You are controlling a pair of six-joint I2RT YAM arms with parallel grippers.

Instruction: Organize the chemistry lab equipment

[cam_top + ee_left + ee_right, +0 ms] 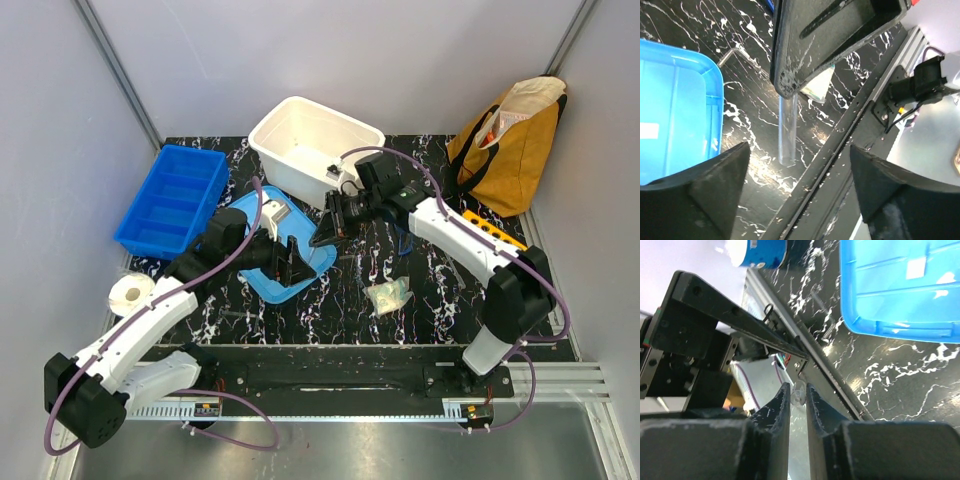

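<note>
I'm worrying that the thin transparent tube [788, 127], hanging over the table [690, 25] beside the blue lid [675, 100], could be pivoting loose, since only the right gripper [798, 390] is pinching it while the left gripper [800, 150] is gaping open.

**Around the Tub**

Left of the large white plastic tub [315, 145] sits the blue divided plastic tray [172, 200]. Just before the tub lies the flat blue lid [270, 280]. Right of the tub lies the yellow-orange holed rack [492, 230], with the pale greenish-white soft wad [387, 295] farther forward. Before the tub, the right gripper [797, 390] pinches a thin transparent tube [787, 132].
</note>
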